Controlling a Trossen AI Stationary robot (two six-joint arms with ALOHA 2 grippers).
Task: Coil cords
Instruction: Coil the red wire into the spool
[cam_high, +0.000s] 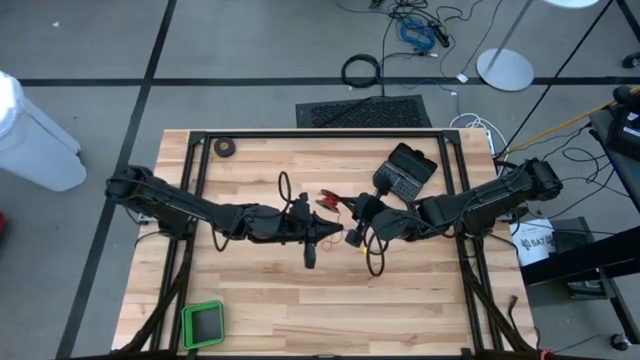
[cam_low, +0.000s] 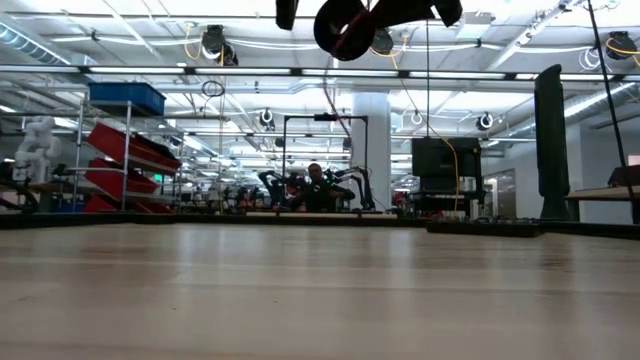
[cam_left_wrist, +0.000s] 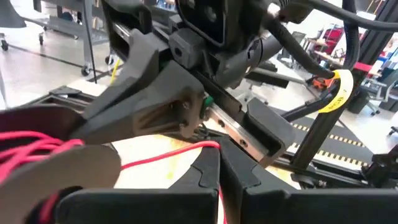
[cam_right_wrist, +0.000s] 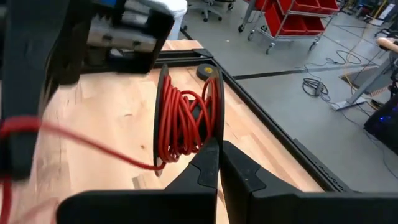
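Note:
The cord is a thin red wire (cam_right_wrist: 81, 144) wound on a small black reel (cam_right_wrist: 186, 118). Both hang in mid-air over the middle of the table (cam_high: 300, 290). In the low view the reel (cam_low: 342, 28) shows high above the table top. My right gripper (cam_right_wrist: 219, 152) comes from the table's right and is shut on the reel. My left gripper (cam_left_wrist: 219, 165) comes from the left, close in front of the right one, and is shut on the wire (cam_left_wrist: 168, 155) that runs off the reel (cam_left_wrist: 56, 171). A loose red end (cam_high: 329, 199) shows between the two grippers. My left gripper pinches a single strand of the red wire (cam_left_wrist: 214, 145) between its two fingertips, a short way from the reel. The fingers point level toward the table's right. The strand runs from the fingertips across to the reel, clear of the table. My right gripper pinches the rim of one of the reel's flanges (cam_right_wrist: 217, 127) between its two fingers. The fingers slant slightly down from the table's right. The reel stands on edge, lifted clear of the table, with red wire wound between its flanges.
A black tape roll (cam_high: 226, 147) lies at the table's far left corner. A black device (cam_high: 405, 170) lies far right of centre, and a green box (cam_high: 203, 324) sits at the near left. The table's black frame (cam_right_wrist: 292, 149) runs along its edges.

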